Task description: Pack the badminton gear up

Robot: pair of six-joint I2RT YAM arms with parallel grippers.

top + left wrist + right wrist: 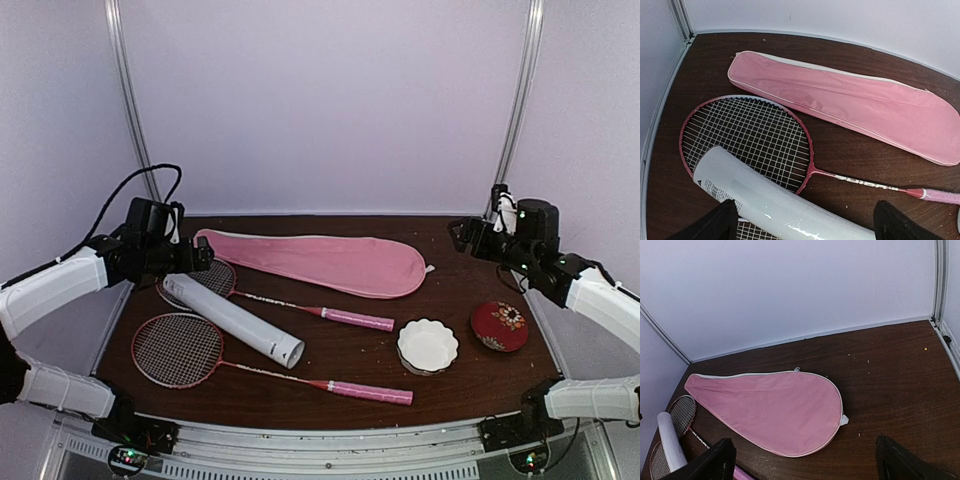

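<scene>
The pink fabric cover (325, 260) lies flat across the back of the table; it also shows in the left wrist view (850, 102) and the right wrist view (770, 410). Two red-rimmed rackets lie in front of it: the far one (300, 308) and the near one (180, 350), each with a pink handle. The white tube (235, 320) lies diagonally across both heads, seen close in the left wrist view (770, 205). My left gripper (200, 258) is open, hovering above the tube's far end. My right gripper (462, 235) is open and empty, raised at the back right.
A small white scalloped dish (427, 345) and a round red floral box (499, 326) stand at the front right. White walls and metal frame posts close the back and sides. The brown table (450, 290) ends in a rail at the near edge.
</scene>
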